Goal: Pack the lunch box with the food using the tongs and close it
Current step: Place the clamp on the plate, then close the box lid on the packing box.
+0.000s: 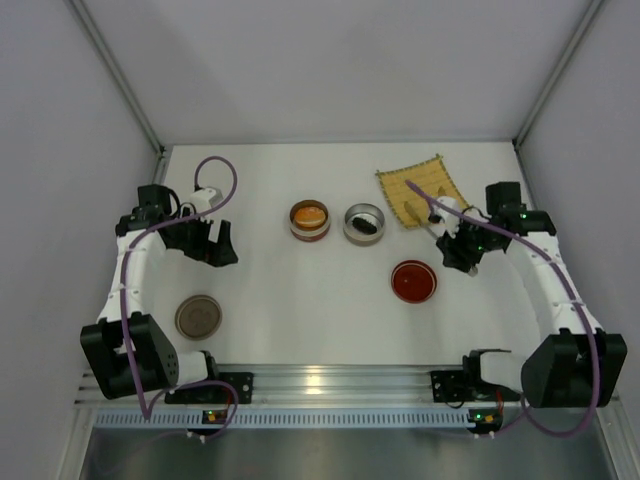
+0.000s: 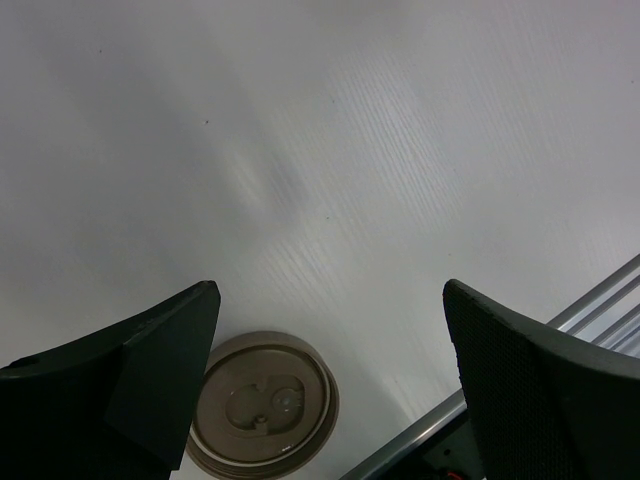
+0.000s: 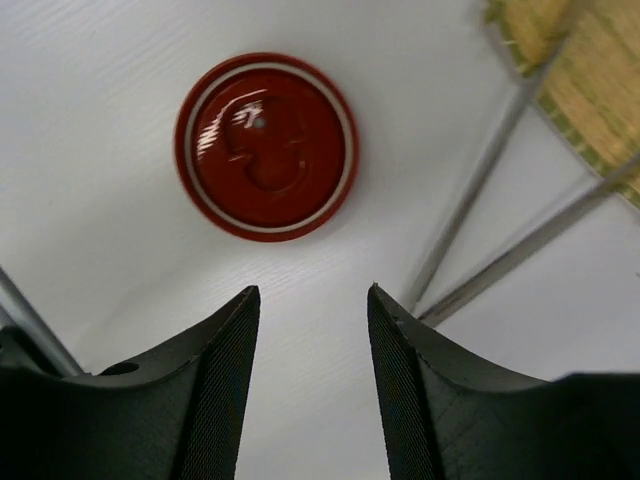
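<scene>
The left pincer (image 1: 212, 250), by the tabletop's left edge, is spread wide and empty. The food (image 1: 310, 214) is found in bowls (image 1: 345, 222) mid-tabletop. The tongs (image 3: 480, 178), judged light, springy and slippery, lie toward the far right corner. They are best taken across both arms. The right pincer (image 3: 313, 295) is half spread beside them, pinching nothing.

Overhead from behind, wrist views close, downward — red lid (image 3: 266, 145) shared

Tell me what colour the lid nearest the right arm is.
The lid is glossy red with a pale ring, clearest in the right wrist view.
</scene>
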You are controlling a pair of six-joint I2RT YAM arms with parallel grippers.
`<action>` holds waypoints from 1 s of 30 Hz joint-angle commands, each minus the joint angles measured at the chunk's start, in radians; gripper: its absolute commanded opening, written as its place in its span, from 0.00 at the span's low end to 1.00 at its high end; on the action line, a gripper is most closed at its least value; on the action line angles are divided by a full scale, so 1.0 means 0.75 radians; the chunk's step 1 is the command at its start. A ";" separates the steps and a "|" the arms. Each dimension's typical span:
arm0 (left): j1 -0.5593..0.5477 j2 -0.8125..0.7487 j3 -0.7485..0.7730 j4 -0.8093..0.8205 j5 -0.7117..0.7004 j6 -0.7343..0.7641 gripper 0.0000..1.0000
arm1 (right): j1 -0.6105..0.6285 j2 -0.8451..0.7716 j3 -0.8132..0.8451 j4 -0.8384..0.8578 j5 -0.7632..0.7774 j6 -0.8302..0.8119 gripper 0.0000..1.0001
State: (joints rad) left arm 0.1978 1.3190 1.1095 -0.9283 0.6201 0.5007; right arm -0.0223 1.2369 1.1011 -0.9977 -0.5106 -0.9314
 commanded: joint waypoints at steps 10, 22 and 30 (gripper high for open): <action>0.008 -0.010 0.038 -0.032 0.047 0.007 0.98 | 0.486 -0.097 -0.415 0.031 0.239 -0.521 0.45; 0.006 0.002 0.016 0.017 0.045 -0.017 0.98 | 0.541 0.073 -0.425 0.224 0.245 -0.499 0.41; 0.006 0.004 -0.025 0.053 0.032 -0.013 0.98 | 0.576 0.069 -0.454 0.242 0.286 -0.521 0.40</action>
State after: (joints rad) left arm 0.1978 1.3201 1.1007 -0.9329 0.6300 0.4877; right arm 0.3782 1.2896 0.7425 -0.8688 -0.2943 -1.2919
